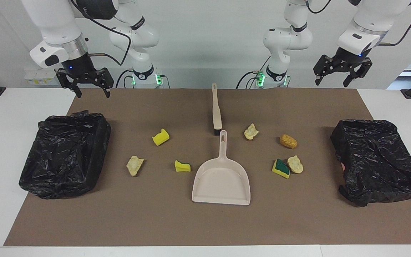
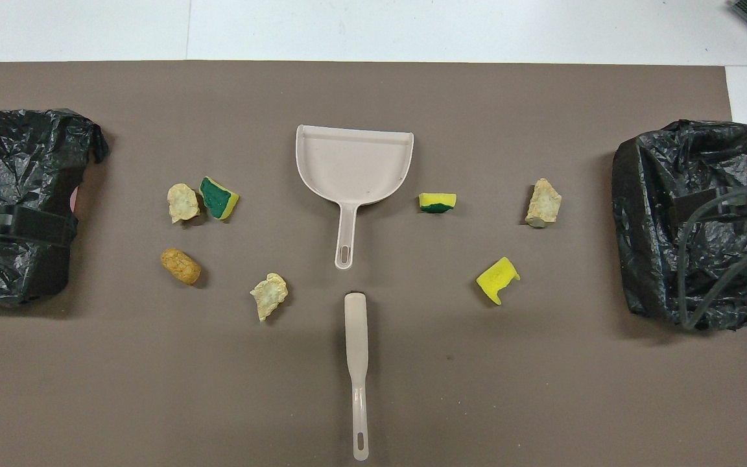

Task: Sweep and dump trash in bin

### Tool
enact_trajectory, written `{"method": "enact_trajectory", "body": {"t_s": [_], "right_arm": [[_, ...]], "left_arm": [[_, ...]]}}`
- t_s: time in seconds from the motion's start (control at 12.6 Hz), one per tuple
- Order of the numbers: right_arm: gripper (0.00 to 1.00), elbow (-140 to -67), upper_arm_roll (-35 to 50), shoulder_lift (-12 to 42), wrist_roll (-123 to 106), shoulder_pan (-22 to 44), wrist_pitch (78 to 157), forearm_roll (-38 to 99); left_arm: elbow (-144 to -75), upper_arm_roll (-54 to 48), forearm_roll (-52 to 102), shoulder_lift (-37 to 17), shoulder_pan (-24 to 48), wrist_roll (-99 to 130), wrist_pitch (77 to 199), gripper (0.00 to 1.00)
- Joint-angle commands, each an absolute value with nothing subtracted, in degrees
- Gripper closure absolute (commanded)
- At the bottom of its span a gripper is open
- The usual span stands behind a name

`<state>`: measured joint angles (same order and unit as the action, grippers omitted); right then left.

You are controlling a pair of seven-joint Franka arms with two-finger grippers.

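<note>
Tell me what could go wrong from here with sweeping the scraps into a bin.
1. The beige plastic dustpan lies loose on the brown mat; brushing could push it away unless held.
2. The green-topped yellow sponge chunk touches a pale bread-like crumb; one stroke may scatter both.
3. The black bag-lined bins sit at the table's ends, so scraps could spill during the carry.

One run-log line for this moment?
phase: start | left tool: open, raised | right tool: open, raised | beige plastic dustpan, brush: untouched

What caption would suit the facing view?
Both open grippers, left and right, hang raised while seven trash scraps lie around dustpan.
</note>
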<state>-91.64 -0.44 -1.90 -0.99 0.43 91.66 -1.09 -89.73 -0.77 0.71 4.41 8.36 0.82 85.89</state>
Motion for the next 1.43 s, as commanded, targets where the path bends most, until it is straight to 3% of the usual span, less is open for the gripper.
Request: {"method": "enact_trajectory", "body": {"t_s": [0.0,0.64,1.04,1.35], "right_arm": [[0.00,-93.16,-0.44,-3.08,-2.64,0.44,92.98,-1.14],[0.00,-92.82,0.26,-1.85,0.26,4.65,90.79,-1.85],[0.00,-92.55,0.62,3.24,7.71,10.09,91.40,0.26],[0.00,-90.53,0.62,10.09,13.78,15.28,94.20,3.34]], "left_arm": [[-98.68,-0.09,0.88,9.22,13.08,5.34,91.48,0.00],[-116.70,-0.18,0.97,12.74,27.93,18.09,104.92,0.00],[-125.31,-0.26,0.97,12.92,36.81,24.95,110.63,0.00],[-133.75,-0.26,1.05,10.55,45.60,35.04,123.01,0.00]]}}
